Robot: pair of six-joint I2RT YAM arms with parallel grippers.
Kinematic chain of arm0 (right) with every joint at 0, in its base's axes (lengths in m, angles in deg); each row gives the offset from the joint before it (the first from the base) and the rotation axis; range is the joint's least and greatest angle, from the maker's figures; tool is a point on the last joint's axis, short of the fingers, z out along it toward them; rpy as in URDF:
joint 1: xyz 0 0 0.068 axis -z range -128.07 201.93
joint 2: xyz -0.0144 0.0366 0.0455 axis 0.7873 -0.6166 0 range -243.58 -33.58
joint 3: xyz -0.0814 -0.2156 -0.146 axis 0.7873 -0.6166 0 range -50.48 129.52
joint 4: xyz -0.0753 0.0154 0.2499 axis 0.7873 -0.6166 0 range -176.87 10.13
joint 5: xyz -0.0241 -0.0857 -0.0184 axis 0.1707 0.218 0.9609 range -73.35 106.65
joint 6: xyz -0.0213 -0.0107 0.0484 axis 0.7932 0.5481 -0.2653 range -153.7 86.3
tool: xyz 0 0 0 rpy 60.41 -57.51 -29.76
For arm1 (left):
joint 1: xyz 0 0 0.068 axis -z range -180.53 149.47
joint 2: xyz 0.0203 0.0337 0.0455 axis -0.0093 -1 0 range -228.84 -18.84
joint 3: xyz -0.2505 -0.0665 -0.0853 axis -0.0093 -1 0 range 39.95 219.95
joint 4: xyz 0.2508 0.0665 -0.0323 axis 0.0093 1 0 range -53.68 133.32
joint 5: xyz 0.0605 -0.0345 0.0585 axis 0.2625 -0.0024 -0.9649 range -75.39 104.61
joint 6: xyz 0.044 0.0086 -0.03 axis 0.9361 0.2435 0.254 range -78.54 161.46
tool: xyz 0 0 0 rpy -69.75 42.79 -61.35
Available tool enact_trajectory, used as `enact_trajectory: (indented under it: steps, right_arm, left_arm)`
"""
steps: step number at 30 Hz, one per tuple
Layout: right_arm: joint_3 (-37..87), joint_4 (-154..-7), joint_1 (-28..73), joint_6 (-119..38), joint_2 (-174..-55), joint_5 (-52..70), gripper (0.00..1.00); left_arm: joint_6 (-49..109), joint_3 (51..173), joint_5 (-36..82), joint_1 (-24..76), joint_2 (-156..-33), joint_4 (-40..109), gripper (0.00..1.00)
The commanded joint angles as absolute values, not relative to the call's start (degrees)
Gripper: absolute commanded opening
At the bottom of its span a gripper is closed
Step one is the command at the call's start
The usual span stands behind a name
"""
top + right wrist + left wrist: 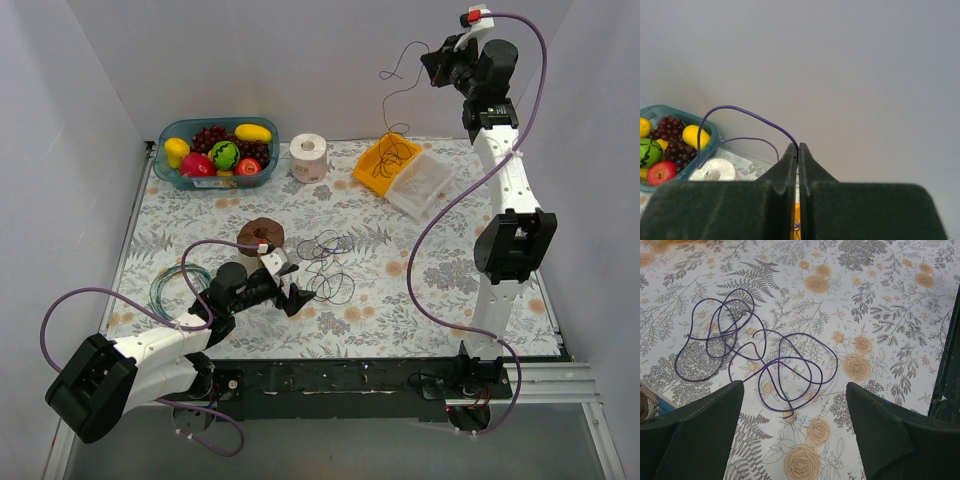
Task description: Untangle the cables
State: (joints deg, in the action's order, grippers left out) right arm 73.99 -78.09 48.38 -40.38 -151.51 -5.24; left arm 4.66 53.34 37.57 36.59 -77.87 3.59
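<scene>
A tangle of thin dark purple cables (326,262) lies in loose overlapping loops on the floral tablecloth at mid-table. In the left wrist view the tangle (785,359) lies just ahead of the fingers. My left gripper (290,286) is open and empty, low over the cloth at the tangle's near left edge (794,386). My right gripper (432,62) is raised high at the back right, shut on one thin purple cable (386,108). That cable hangs down into the yellow tray (372,172). The held cable arcs away from the closed tips (798,146) in the right wrist view (740,107).
A clear plastic container (421,183) sits beside the yellow tray. A fruit basket (170,172) and a white toilet roll (308,157) stand at the back. A brown tape roll (262,235) and a greenish wound coil (179,285) lie near my left arm.
</scene>
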Motion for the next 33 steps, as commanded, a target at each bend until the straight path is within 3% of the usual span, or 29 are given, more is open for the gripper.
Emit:
enact_trajectory:
  steps: [1,12,18,33]
  right_arm:
    - [80.3,-76.4,49.0,-40.6,-152.7,-0.8,0.01]
    - [66.3,-82.0,48.9,-32.6,-153.4,2.2,0.01]
    - [66.2,-91.1,48.0,-29.0,-158.2,3.9,0.01]
    - [68.3,-94.4,44.2,-28.2,-167.0,7.2,0.01]
  left_arm:
    - [5.6,53.6,37.1,35.9,-76.1,5.7,0.82]
    - [5.7,53.7,37.2,35.2,-76.0,5.9,0.83]
    - [5.2,53.7,37.5,35.1,-76.5,5.2,0.82]
    - [5.2,53.7,37.4,34.7,-76.5,5.5,0.82]
